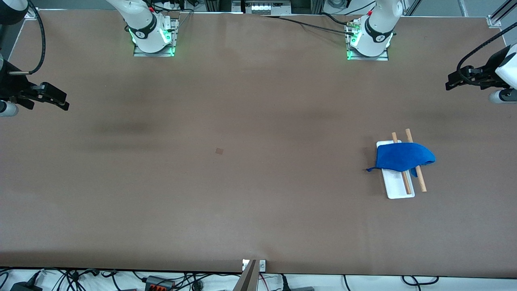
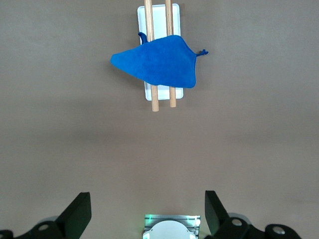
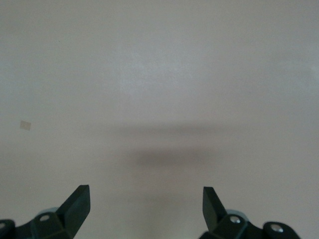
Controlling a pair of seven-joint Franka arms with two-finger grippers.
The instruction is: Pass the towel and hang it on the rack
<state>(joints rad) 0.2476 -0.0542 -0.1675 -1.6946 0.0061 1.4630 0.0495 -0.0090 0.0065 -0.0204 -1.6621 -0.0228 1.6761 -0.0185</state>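
1. The blue towel (image 1: 402,157) hangs over the two wooden rods of the rack (image 1: 399,190), so it covers the middle part of both rods.
2. One pointed corner of the towel reaches out past the rods, and a small loop on its edge lies on the tabletop (image 1: 242,182) just beside the white tray base.
3. The rack stands on the tabletop toward the left arm's end, nearer to the front camera than the left arm's base.
4. In the left wrist view the same towel (image 2: 157,60) lies across both rods, and the rod ends stick out on each side of it.
5. The left gripper (image 1: 456,81) hangs over the edge of the tabletop at the left arm's end, well apart from the rack; its jaws are spread wide and hold nothing.
6. The right gripper (image 1: 56,101) hangs over the right arm's end of the tabletop; its jaws are spread wide too and are empty.
7. A small pale square mark (image 1: 219,151) lies on the tabletop near the middle.
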